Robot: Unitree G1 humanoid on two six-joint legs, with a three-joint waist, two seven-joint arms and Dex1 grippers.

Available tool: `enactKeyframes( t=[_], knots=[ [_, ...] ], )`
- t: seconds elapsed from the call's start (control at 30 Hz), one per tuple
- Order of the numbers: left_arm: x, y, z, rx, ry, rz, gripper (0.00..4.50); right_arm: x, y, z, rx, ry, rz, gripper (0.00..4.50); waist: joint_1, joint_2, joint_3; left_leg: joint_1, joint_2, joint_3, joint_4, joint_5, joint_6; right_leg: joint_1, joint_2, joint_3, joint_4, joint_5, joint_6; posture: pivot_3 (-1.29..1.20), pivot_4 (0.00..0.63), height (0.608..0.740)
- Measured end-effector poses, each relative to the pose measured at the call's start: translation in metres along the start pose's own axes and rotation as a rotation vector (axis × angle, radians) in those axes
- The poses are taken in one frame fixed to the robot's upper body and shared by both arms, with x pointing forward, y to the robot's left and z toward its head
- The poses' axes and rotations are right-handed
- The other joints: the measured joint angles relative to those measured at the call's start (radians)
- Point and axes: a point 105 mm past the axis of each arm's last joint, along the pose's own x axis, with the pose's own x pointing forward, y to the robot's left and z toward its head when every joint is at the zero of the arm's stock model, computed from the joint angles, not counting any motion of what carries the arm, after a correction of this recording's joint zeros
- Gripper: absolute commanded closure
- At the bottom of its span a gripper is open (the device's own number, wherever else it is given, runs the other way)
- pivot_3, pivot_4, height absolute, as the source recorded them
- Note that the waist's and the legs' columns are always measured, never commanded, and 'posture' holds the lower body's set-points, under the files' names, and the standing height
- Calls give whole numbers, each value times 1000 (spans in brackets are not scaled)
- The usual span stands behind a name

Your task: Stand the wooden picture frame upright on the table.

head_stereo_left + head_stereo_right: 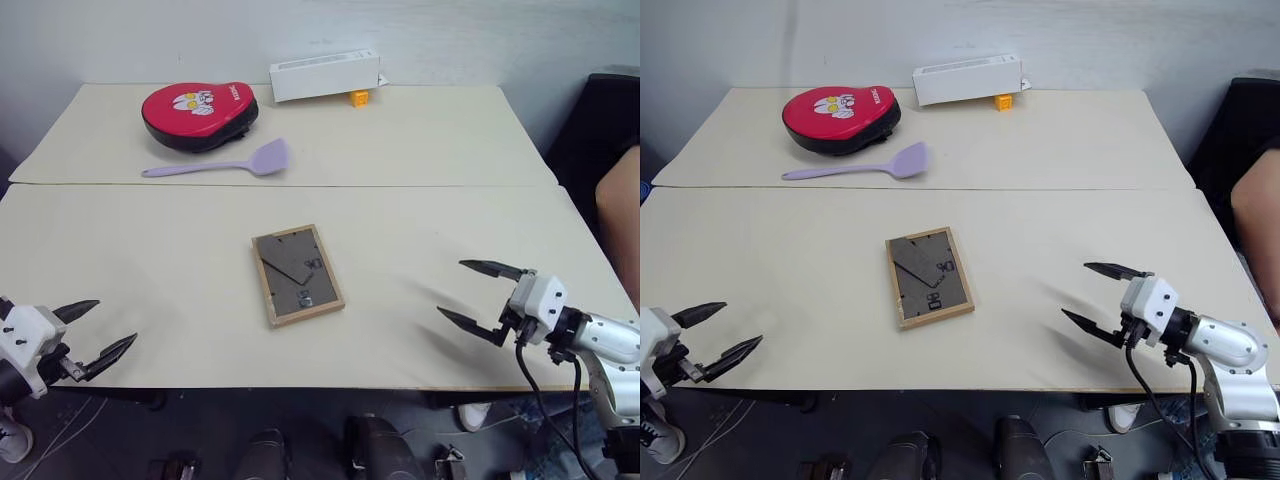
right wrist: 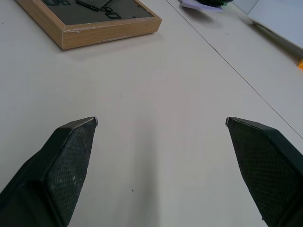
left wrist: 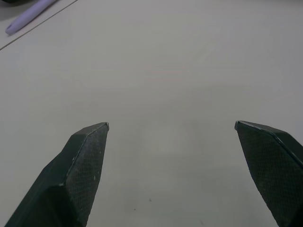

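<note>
Left eye view: wooden picture frame (image 1: 297,274) lies back-up, long axis running away.

- wooden picture frame (image 1: 297,274) lying back-up, dead center on the table (image 1: 180,260)
- left gripper (image 1: 98,335) lower left, right gripper (image 1: 477,295) lower right, both spread wide, nothing held

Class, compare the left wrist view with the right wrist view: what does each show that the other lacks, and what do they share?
Left wrist view alone: the handle end of the lilac spatula at a far corner.

Right wrist view alone: a corner of the wooden picture frame, lying flat with its dark back up, and an edge of the white box.

Shared: the cream table, and an open pincer with nothing between its fingers: the left pincer and the right pincer.
</note>
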Motion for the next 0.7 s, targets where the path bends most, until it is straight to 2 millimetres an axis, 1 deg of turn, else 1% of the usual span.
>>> enactKeyframes(
  t=[0.13, 0.23, 0.27, 0.3, 0.33, 0.37, 0.47, 0.5, 0.53, 0.57, 0.63, 0.7],
  knots=[
    [1, -3, 3, -22, -23, -11, 0, 1, 1, 0, 19, -3, 8, 8, 0, 0, 0, 0, 0, 0, 0, 0, 0, 0, 0, 0, 0, 0, 0, 0, 150, 740],
    [6, -10, 9, -60, -32, -47, 0, 12, 6, 5, 66, -29, 34, 8, -2, 0, 0, 0, 0, 0, 0, 0, 0, 0, 0, 0, 1, 0, 0, 0, 150, 740],
    [9, -14, 12, -59, -33, -67, 188, 19, 9, 9, 89, -42, 53, 1, -3, 0, 0, 0, 0, 0, 0, 0, 0, 0, 0, 0, 1, 0, 0, 0, 150, 740],
    [13, -18, 15, -57, -35, -89, 400, 26, 13, 13, 106, -51, 84, 182, -3, 0, 0, 0, 0, 0, 0, 0, 0, 0, 0, 0, 1, 0, 0, 0, 150, 740],
    [15, -22, 17, -52, -37, -106, 602, 31, 16, 16, 116, -56, 105, 380, -2, 0, 0, 0, 0, -1, 0, 0, 0, 0, 0, 0, 1, 0, 0, 0, 150, 740],
    [19, -24, 18, -47, -32, -109, 924, 40, 18, 18, 133, -59, 120, 606, -2, 0, 0, 0, 0, -1, 0, 0, 0, 0, 0, 0, 1, 0, 0, 0, 150, 740],
    [38, -31, 28, -20, -43, -115, 1860, 68, 21, 24, 153, -60, 143, 1607, -1, 0, 0, 0, 0, -1, 1, 0, -1, 0, 0, 0, 1, 0, 0, 0, 150, 740],
    [45, -34, 31, -21, -48, -117, 2079, 76, 21, 25, 142, -55, 147, 1847, -1, 0, 0, 0, 0, -1, 0, 0, -1, 0, 0, 0, 1, 0, 0, 0, 150, 740],
    [53, -39, 35, -22, -56, -125, 2439, 84, 21, 28, 124, -59, 148, 2241, 0, 0, 0, -1, 0, -1, 1, 0, -1, -1, 0, 0, 1, 0, 0, 0, 150, 740],
    [59, -44, 37, -29, -52, -136, 2729, 90, 20, 30, 98, -56, 156, 2524, 1, 0, 0, -2, 0, -1, 1, 2, -3, -1, 0, -1, 1, 0, 0, 0, 150, 740],
    [70, -56, 37, -42, -30, -159, 3315, 101, 19, 22, 66, -18, 158, 3181, 1, 0, 0, -2, -1, 0, 1, 3, -5, -1, 0, -1, 0, 0, 0, 0, 150, 740],
    [78, -68, 37, -59, -23, -192, 3930, 109, 27, 12, 70, 12, 178, 3861, 0, 0, 0, -2, -1, 0, 1, 3, -5, -1, 0, -1, 0, 0, 0, 0, 150, 740]
  ],
)
